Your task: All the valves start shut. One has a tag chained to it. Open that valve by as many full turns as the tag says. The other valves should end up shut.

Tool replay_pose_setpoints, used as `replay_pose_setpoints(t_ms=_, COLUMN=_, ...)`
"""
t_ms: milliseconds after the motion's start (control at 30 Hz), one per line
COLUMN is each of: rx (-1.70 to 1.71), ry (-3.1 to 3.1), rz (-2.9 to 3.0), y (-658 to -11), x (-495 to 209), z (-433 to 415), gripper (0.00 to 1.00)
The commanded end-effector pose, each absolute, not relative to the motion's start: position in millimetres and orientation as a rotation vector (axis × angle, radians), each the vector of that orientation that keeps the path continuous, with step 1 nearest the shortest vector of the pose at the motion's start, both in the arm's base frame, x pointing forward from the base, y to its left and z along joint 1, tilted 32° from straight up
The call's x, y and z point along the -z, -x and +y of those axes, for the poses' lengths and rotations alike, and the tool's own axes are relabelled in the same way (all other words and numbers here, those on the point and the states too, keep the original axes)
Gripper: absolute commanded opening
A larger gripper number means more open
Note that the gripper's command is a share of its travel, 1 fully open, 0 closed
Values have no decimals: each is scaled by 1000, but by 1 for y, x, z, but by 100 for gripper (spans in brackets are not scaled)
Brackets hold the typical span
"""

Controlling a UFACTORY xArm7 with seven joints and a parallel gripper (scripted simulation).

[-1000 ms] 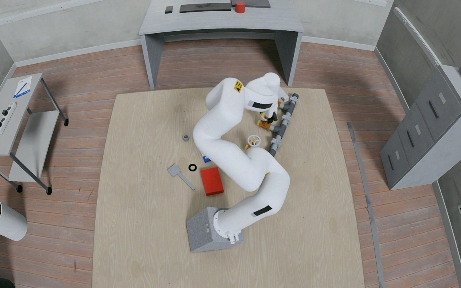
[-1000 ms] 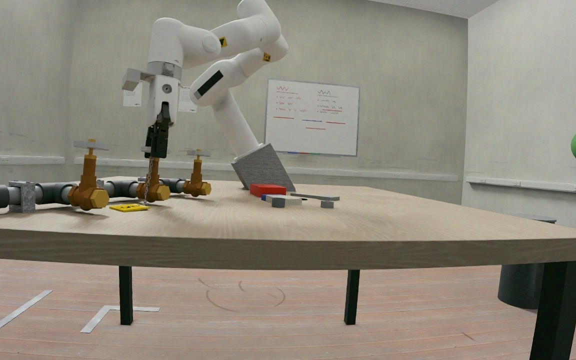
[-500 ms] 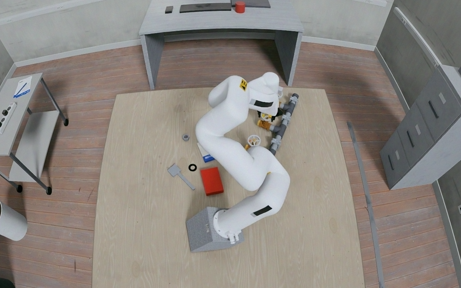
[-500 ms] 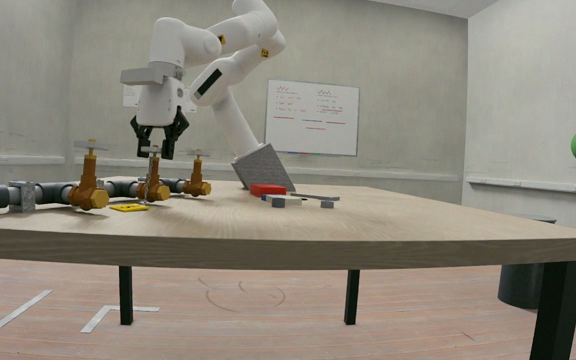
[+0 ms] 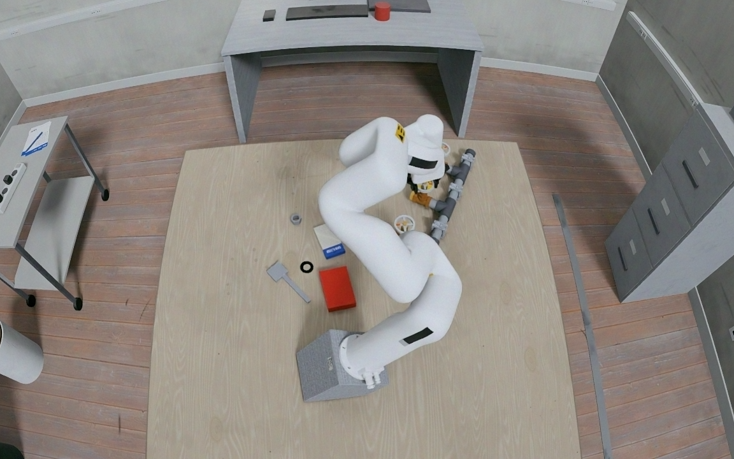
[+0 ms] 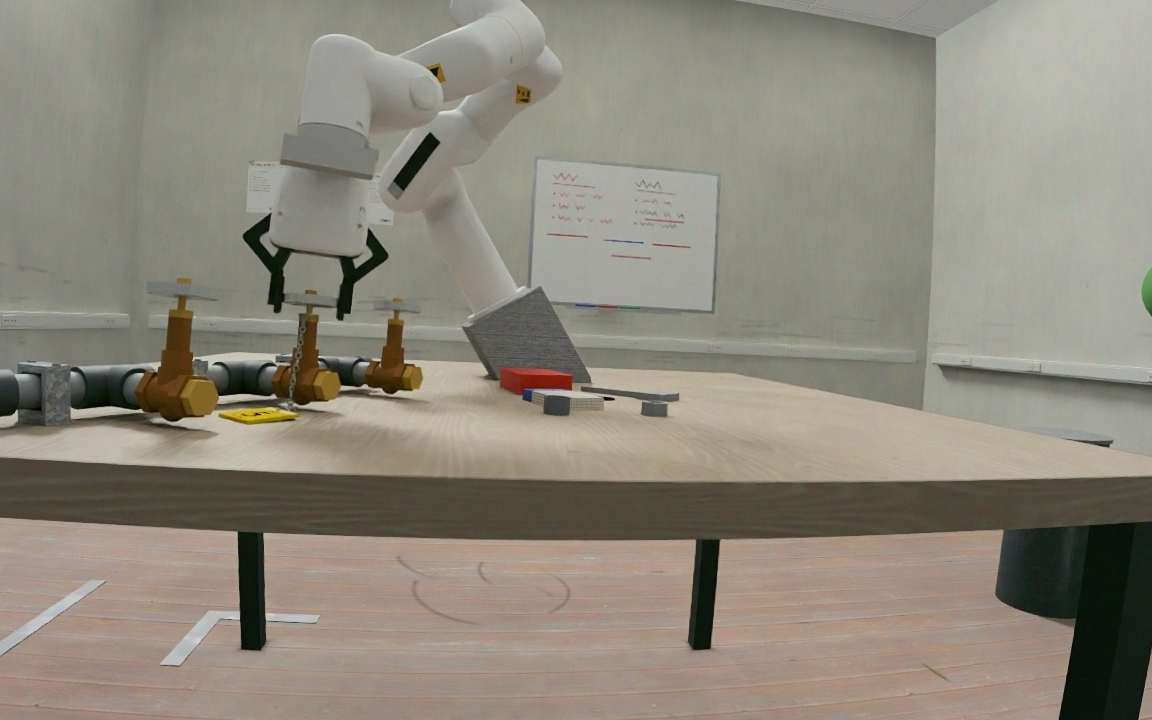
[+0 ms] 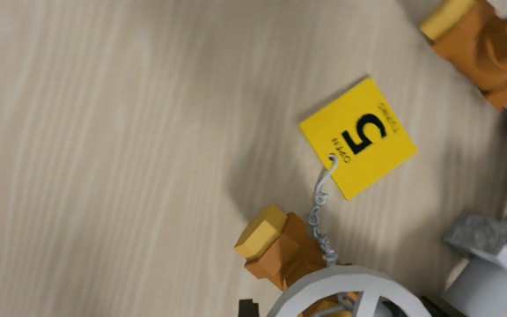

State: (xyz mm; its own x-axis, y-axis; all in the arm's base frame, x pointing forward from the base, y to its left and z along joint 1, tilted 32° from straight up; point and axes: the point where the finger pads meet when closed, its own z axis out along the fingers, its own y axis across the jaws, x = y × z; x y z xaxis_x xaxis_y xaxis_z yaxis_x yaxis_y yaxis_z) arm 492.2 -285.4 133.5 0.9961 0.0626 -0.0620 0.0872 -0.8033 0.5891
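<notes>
Three brass valves with grey handwheels stand on a grey pipe (image 6: 97,385) at the table's far side. The middle valve (image 6: 304,358) has a chain running down to a yellow tag (image 7: 358,137) that lies flat on the table and reads "OPEN 5 TURNS"; the tag also shows in the side view (image 6: 258,414). My gripper (image 6: 308,300) points straight down and is shut on the middle valve's handwheel (image 7: 350,290). The left valve (image 6: 175,353) and the right valve (image 6: 394,353) stand apart from the fingers. In the overhead view the arm hides most of the middle valve (image 5: 424,191).
A red block (image 5: 336,288), a white and blue box (image 5: 329,240), a grey flat tool (image 5: 287,279), a black ring (image 5: 304,263) and a small grey nut (image 5: 295,218) lie left of the arm. The arm's grey base (image 5: 329,368) stands near the table's front.
</notes>
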Motion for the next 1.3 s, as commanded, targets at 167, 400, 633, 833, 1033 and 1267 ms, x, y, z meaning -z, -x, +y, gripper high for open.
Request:
replay_pose_setpoints(t_ms=167, rx=220, ry=-2421, rz=732, y=-495, x=-136, z=-284, gripper=0)
replay_pose_setpoints(t_ms=400, rx=351, ry=-2281, rz=1151, y=-495, x=-136, z=-284, gripper=0)
replay_pose_setpoints(t_ms=633, rx=441, ry=-2115, rz=1499, y=-495, x=-136, z=-284, gripper=0)
replay_pose_setpoints(t_ms=833, rx=465, ry=-2071, rz=1572, y=-495, x=-136, z=-284, gripper=0)
replay_pose_setpoints(t_ms=1033, rx=469, ry=-2063, rz=1584, y=-495, x=-136, z=-284, gripper=0)
replay_pose_setpoints(t_ms=1267, rx=469, ry=-2063, rz=1584, y=-495, x=-136, z=-284, gripper=100)
